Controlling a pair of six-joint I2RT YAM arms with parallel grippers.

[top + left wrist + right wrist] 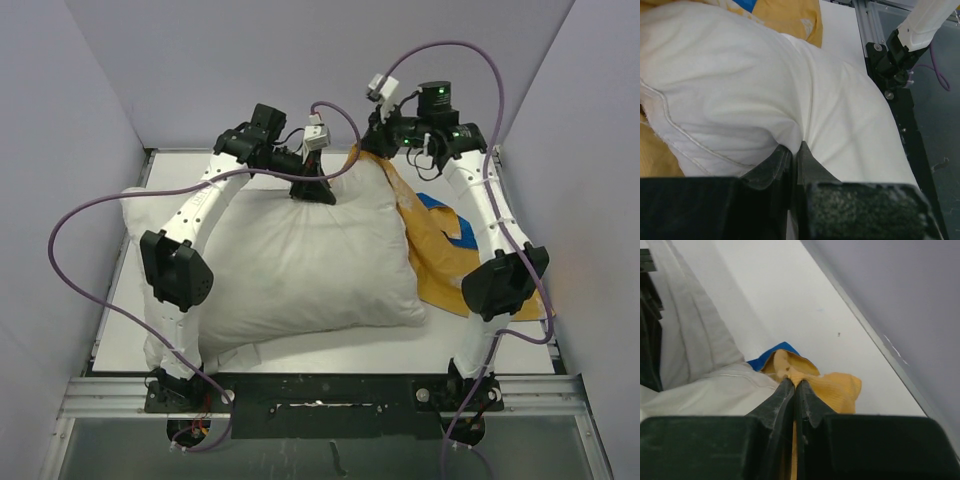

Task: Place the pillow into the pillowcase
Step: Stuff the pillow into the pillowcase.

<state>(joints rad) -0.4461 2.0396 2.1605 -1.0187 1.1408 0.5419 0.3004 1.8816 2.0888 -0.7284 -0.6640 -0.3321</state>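
Over most of a white table top (330,350), far side held up well off it and sloping down towards the near edge: a large plump white rectangular fabric pillow (310,260), long side running left to right, cover creased and puffed. Bunched against the pillow's right edge and touching it: a mustard-yellow fabric pillowcase (440,260), crumpled, with a small patch of its blue side (447,216) turned up. From there, a strip of the yellow cloth leading up over the pillow's far right corner. Wrapped round that corner or only laid against it, not possible to tell. Bulk of the pillow plainly outside the pillowcase.

At the pillow's far edge, near its middle: the left gripper (312,190), pointing mostly sideways, dark fingers together and clamped on a pinch of the pillow's white cover. Seen from the left wrist: cloth puckering into the closed fingertips (774,162), a stitched seam curving off along the pillow's edge, yellow cloth showing beyond and beneath.

At the pillow's far right corner, up off the table top: the right gripper (368,150), fingers pressed together on an edge of the pillowcase. Seen from the right wrist: yellow cloth bunched at the fingertips (782,395) and running down between them, a sliver of blue just behind, white pillow cover to one side.

Across the pillow's left end: the white link of the left arm (200,210). Right of the pillow, above the pillowcase: the right arm (490,212). Looping over the pillow's far side and past both ends: purple cables (90,207). Beyond the pillow's near edge: a black rail (350,395) carrying both arm bases. Around the pillow on three sides: plain grey-lilac walls (100,90).
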